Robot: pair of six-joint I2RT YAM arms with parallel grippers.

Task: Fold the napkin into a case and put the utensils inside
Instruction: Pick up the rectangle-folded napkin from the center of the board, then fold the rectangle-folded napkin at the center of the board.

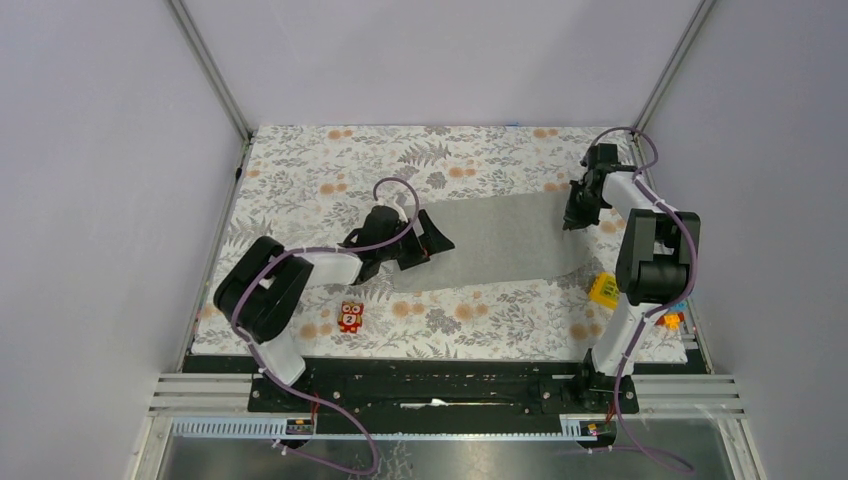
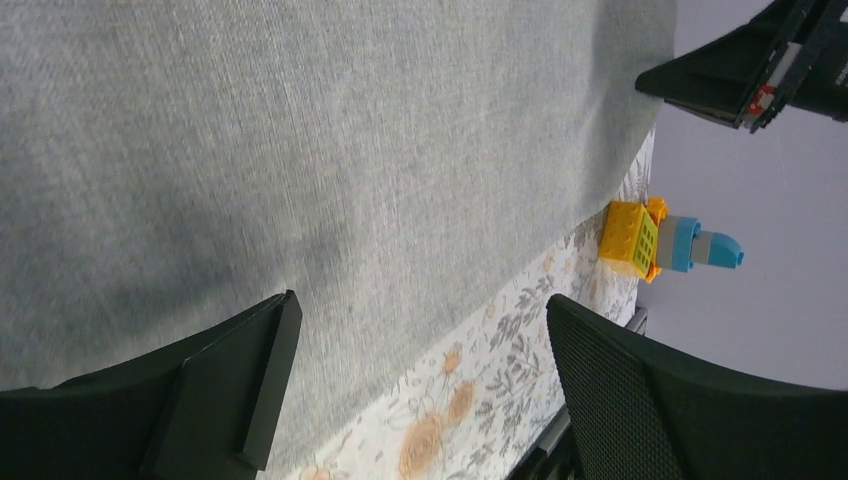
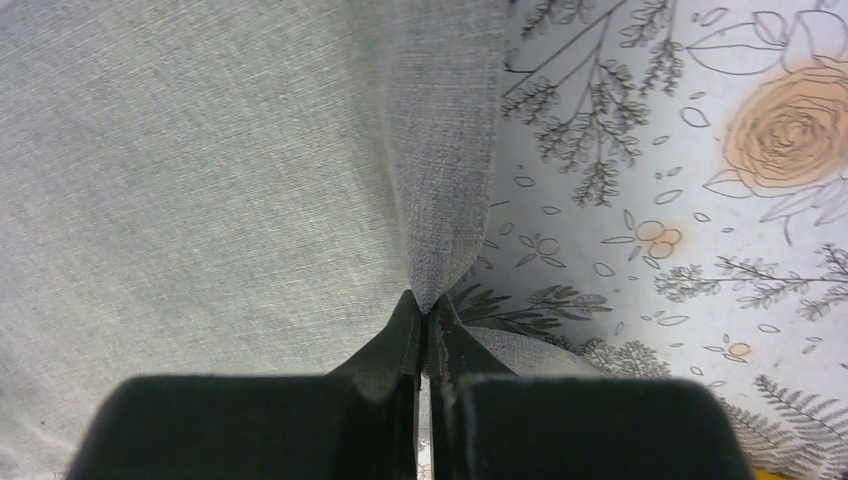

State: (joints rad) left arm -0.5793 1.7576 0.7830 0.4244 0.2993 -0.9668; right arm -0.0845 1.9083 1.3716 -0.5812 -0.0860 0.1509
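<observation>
- The large plain light-grey cloth napkin (image 1: 500,240) lies flat mid-table on the floral-printed table cover (image 1: 330,160), between the two arms.
- The right gripper (image 3: 425,322) is clamped tight on the napkin's right edge, pinching it into a raised pleat.
- The left gripper (image 2: 422,300) hangs wide open and empty, straddling the napkin's edge at its left end.
- It should probably back away, while the right gripper alone carries its end over to the left so the fold lands square.

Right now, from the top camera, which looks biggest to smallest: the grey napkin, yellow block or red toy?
Largest: grey napkin, by far.
Then yellow block and red toy look about alike, too close to rank.
</observation>
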